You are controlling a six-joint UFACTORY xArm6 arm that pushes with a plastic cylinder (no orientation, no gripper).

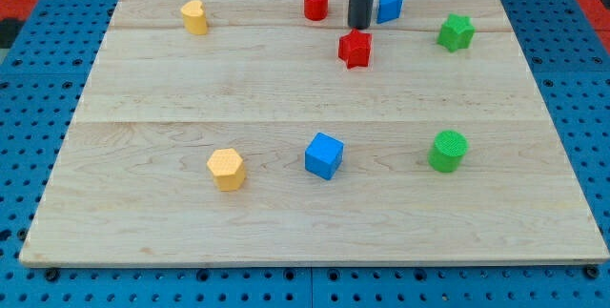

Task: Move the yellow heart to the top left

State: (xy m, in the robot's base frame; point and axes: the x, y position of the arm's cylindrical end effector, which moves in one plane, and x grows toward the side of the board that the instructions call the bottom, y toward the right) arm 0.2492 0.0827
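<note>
Yellow hexagon (226, 168) up front; yellow heart (194, 16) far upper-left, well left of my tip (359, 26), red cylinder (315, 3) between; no gripper fitted.

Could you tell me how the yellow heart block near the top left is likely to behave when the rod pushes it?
The yellow heart looks small and rigid, so it would probably slide flat over the smooth wooden board rather than tip. Its lobed outline may make it turn if my tip meets it off-centre.

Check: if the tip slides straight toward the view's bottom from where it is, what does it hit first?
Likely the red star, just below my tip. Depth is unclear; past it, that line looks clear.
</note>
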